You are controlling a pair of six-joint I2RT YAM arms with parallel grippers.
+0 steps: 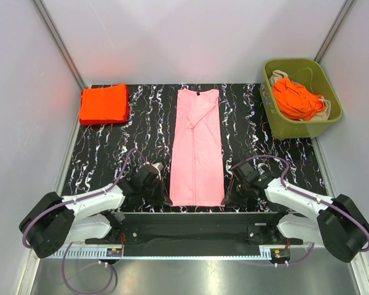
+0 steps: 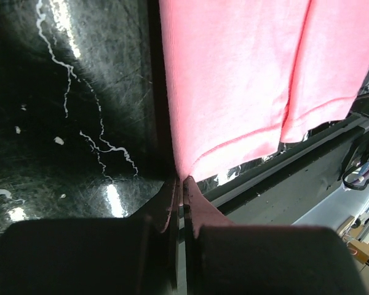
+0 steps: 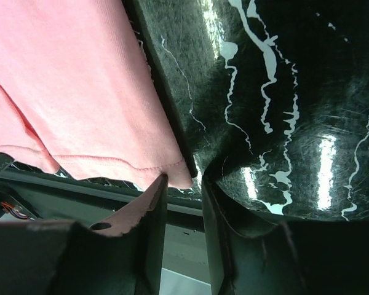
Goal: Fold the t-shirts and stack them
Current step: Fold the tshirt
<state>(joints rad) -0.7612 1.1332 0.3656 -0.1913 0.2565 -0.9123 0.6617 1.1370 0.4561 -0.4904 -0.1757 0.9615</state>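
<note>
The light pink t-shirt (image 1: 197,147) lies on the black marbled table, folded into a long narrow strip with its neck label at the far end. My left gripper (image 1: 165,198) is at its near left corner; in the left wrist view the gripper (image 2: 182,182) is shut on the hem corner of the pink t-shirt (image 2: 234,80). My right gripper (image 1: 227,198) is at the near right corner; in the right wrist view the gripper (image 3: 183,176) is open, with the hem corner of the pink t-shirt (image 3: 80,92) just at its fingertips. A folded orange-red t-shirt stack (image 1: 103,104) lies at the far left.
An olive-green bin (image 1: 295,130) stands at the far right, holding crumpled orange-red t-shirts (image 1: 298,98) and some beige cloth (image 1: 323,114). The table's near edge and a dark rail run just under both grippers. Grey walls close in both sides.
</note>
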